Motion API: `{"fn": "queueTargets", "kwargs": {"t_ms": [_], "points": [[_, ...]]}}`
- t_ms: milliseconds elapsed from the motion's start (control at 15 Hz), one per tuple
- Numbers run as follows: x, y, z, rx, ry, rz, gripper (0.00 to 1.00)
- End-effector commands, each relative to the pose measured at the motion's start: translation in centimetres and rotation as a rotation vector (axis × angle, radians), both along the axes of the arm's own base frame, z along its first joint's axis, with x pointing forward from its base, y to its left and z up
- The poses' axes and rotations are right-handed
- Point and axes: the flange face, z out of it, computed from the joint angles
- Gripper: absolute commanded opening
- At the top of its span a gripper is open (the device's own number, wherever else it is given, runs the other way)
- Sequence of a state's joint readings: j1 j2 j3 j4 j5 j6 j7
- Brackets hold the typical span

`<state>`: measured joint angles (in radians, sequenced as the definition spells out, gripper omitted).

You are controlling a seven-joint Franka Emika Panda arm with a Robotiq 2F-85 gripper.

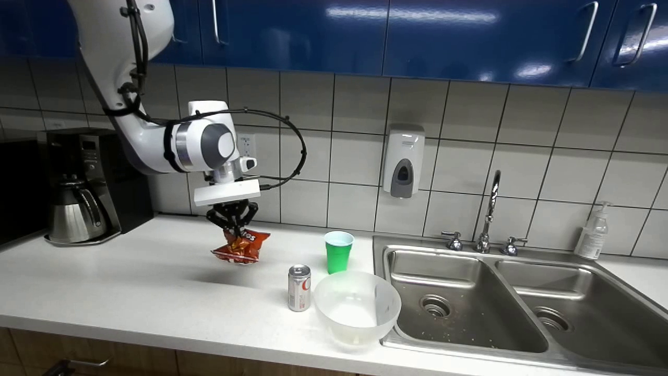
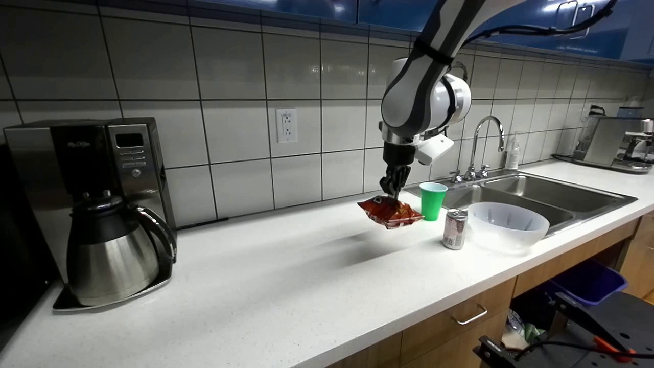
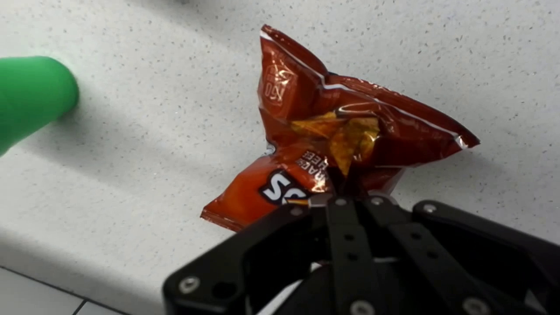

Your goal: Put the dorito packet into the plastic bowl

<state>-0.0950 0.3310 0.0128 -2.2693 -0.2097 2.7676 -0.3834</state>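
On the white countertop [image 1: 130, 287], a green cup [image 1: 337, 257] and silver soda can [image 1: 299, 291] stand near the translucent plastic bowl [image 2: 506, 237], beside the steel sink [image 1: 469, 324]. Above the countertop, well apart from the bowl, the Robotiq gripper [image 1: 238, 235] pinches the Doritos packet [image 1: 251, 246] between nearly closed jaws.

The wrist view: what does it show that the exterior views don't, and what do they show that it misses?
Only the wrist view makes out small print on the dorito packet and round screw heads on the gripper.
Only the exterior views show the plastic bowl, silver can, sink and coffee maker.
All three show the gripper closed on the packet over the white counter, plus the green cup and tiled wall, both cropped in the wrist view.
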Motion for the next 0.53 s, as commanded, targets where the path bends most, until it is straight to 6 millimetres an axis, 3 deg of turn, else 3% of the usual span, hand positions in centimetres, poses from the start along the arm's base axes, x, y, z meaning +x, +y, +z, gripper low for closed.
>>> {"fn": "queueTargets", "kwargs": {"t_ms": [0, 467], "points": [[-1.8, -2.0, 3.0, 0.019, -0.051, -0.030, 0.00], [-4.3, -8.2, 6.5, 0.037, -0.114, -0.188, 0.00]]}}
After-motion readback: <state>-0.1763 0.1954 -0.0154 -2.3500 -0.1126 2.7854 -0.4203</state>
